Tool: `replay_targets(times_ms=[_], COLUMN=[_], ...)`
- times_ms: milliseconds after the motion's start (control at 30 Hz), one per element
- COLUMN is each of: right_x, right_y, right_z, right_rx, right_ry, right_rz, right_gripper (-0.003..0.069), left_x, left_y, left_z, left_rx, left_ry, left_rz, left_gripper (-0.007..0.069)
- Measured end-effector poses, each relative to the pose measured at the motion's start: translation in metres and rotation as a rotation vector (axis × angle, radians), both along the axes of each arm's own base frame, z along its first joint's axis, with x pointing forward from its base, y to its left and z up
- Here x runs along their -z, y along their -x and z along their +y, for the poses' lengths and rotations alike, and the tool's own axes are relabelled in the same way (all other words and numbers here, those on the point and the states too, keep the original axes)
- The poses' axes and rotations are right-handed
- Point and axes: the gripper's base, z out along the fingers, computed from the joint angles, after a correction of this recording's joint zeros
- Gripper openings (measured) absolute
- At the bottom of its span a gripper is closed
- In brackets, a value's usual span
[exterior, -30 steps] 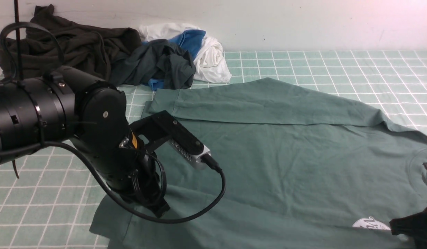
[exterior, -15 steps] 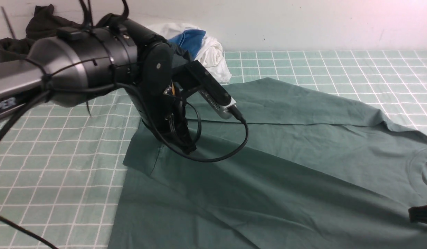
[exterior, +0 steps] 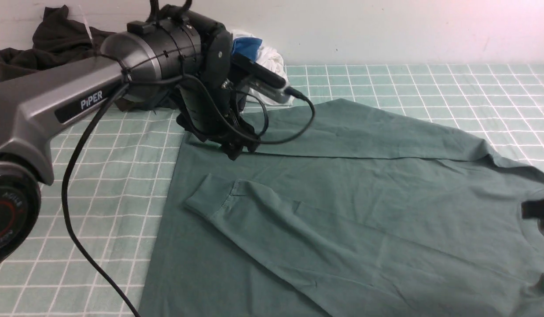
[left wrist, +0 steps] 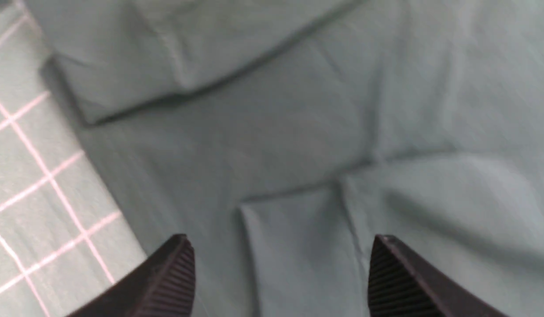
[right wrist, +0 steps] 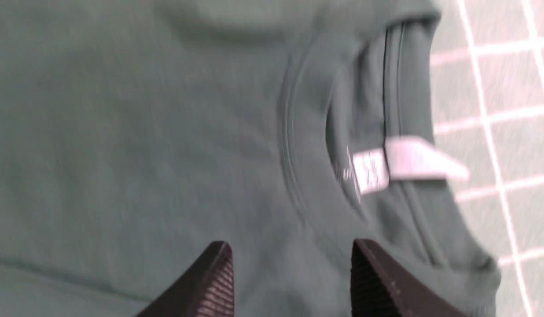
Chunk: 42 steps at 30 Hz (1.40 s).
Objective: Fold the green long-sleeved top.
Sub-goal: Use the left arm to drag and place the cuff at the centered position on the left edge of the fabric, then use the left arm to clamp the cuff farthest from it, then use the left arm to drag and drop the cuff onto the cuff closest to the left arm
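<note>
Our green long-sleeved top (exterior: 342, 189) lies sideways
Neckline points right, long axis left-to-right; gridded tabletop (exterior: 78, 220) shows beyond its hem. Our left claw (exterior: 244, 152) and right claw (right wrist: 292, 259) gape, released.

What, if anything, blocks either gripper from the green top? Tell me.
Nothing visible does. In the wrist views, the left gripper and the right gripper both stand open, with the green top showing between and beyond their fingers. The dark clothes lie off behind it.
</note>
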Motion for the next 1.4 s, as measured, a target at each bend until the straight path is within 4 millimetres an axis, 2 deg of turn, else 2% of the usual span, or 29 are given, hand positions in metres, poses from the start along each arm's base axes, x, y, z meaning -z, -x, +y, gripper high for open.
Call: replay_targets(times_ms=[33,67,167,300,467,600,767,900,933,1000,1067,1133,1400], right_x=[-0.011,-0.013,-0.036,-0.039,-0.039,-0.039,-0.039,-0.039,-0.039,-0.038,-0.038,-0.038,-0.038], right_y=[-0.006,-0.007,-0.017,-0.019,-0.019,-0.019,-0.019,-0.018,-0.018,-0.018,-0.018,-0.018,-0.018], right_z=[0.000,0.000,0.000,0.000,0.000,0.000,0.001,0.001,0.001,0.001,0.001,0.001,0.001], right_rx=[-0.006,-0.008,-0.034,-0.043,-0.049,-0.048,-0.043,-0.041,-0.041,-0.039,-0.039,-0.039,-0.047], right_ry=[0.003,0.004,0.023,0.030,0.035,0.034,0.019,0.011,0.012,0.012,0.012,0.012,0.016], right_rz=[-0.038,-0.044,-0.113,-0.121,-0.119,-0.118,-0.117,-0.116,-0.113,-0.108,-0.108,-0.108,-0.106], right_gripper=[0.0353,0.0353,0.0355,0.0355,0.0355,0.0355,0.0355,0.0355,0.0355,0.0355,0.0355,0.0355,0.0355], left_x=[0.001,0.002,0.022,0.049,0.075,0.086,0.087,0.086,0.085,0.080,0.075,0.066,0.022], left_y=[-0.014,-0.016,-0.046,-0.073,-0.089,-0.093,-0.095,-0.095,-0.094,-0.092,-0.091,-0.090,-0.073], left_z=[0.010,0.012,0.032,0.047,0.053,0.053,0.053,0.053,0.053,0.052,0.052,0.049,0.042], left_rx=[-0.043,-0.049,-0.143,-0.214,-0.285,-0.296,-0.295,-0.299,-0.299,-0.291,-0.288,-0.282,-0.259], left_ry=[0.033,0.038,0.118,0.186,0.229,0.230,0.232,0.232,0.231,0.225,0.225,0.230,0.226], left_rz=[-0.003,-0.002,0.007,-0.022,-0.066,-0.081,-0.091,-0.086,-0.084,-0.079,-0.085,-0.099,-0.083], left_gripper=[0.0493,0.0493,0.0493,0.0493,0.0493,0.0493,0.0479,0.0349,0.0262,0.0138,0.0057,0.0029,0.0027])
